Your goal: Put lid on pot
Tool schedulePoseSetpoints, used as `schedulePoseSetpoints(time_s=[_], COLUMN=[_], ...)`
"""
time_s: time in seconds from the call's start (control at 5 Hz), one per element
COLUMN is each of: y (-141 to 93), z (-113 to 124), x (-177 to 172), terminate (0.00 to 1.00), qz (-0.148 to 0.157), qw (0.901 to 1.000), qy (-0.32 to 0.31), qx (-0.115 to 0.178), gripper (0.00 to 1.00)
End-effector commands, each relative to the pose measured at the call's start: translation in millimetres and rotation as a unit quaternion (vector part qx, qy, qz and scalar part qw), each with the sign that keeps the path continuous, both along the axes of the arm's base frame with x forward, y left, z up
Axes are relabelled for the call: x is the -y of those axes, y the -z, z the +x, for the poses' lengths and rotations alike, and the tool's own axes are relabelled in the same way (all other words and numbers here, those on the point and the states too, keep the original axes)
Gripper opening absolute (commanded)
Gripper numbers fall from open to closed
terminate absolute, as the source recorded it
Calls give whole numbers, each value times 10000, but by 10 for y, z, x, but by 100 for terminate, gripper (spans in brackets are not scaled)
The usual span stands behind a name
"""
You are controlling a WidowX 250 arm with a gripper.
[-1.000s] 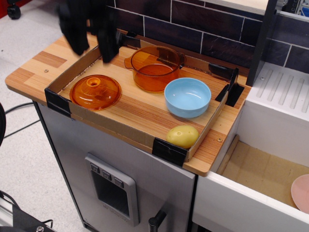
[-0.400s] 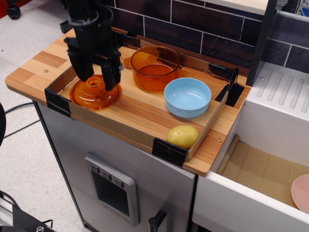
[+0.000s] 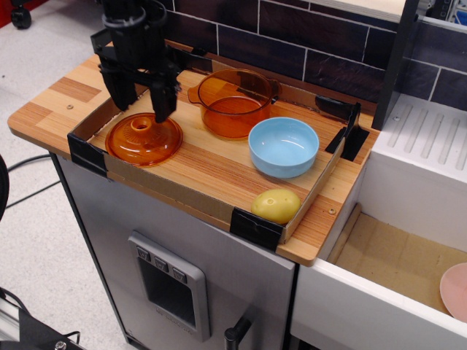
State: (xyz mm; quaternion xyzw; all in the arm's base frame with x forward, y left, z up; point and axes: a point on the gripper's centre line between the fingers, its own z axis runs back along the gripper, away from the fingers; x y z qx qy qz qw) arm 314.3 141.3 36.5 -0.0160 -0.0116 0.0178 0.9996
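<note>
Big wooden counter (image 3: pixel 58 98) with a shallow cardboard-walled tray (image 3: pixel 175 193) taking up most of it. Everything relevant sits inside that tray.

Pot (image 3: pixel 235 102) at the back middle: amber glass, straight sides, looks empty as far as can be told. Just in front and to its right, light blue bowl (image 3: pixel 284 146), also empty. Yellow potato-looking thing (image 3: pixel 276 205) tucked in the near right corner of the tray, loose, not in any container.

Lid (image 3: pixel 144 138) lying knob-up at the left end of the tray, near the pot but not touching it. Probably glass, so rigid, slick and chippy: not something to drop onto the pot rim. Bit of weight to it too, most likely. Best hold looks like the small knob in the centre, since the dome edge seems too wide and slippery to pinch.

Gripper (image 3: pixel 140 102) hanging right over the lid, fingers spread apart with nothing between them, tips either side of the knob and a touch above it. No contact visible yet.
</note>
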Motion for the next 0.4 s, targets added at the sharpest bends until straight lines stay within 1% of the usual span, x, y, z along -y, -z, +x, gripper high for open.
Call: schedulePoseSetpoints(time_s=[0.0, 0.2], y=[-106, -64], z=[60, 33], x=[-74, -24], terminate=[0, 0], qz=[176, 205], qw=[9995, 9995], qy=[61, 86], qx=[249, 218], gripper=[100, 100])
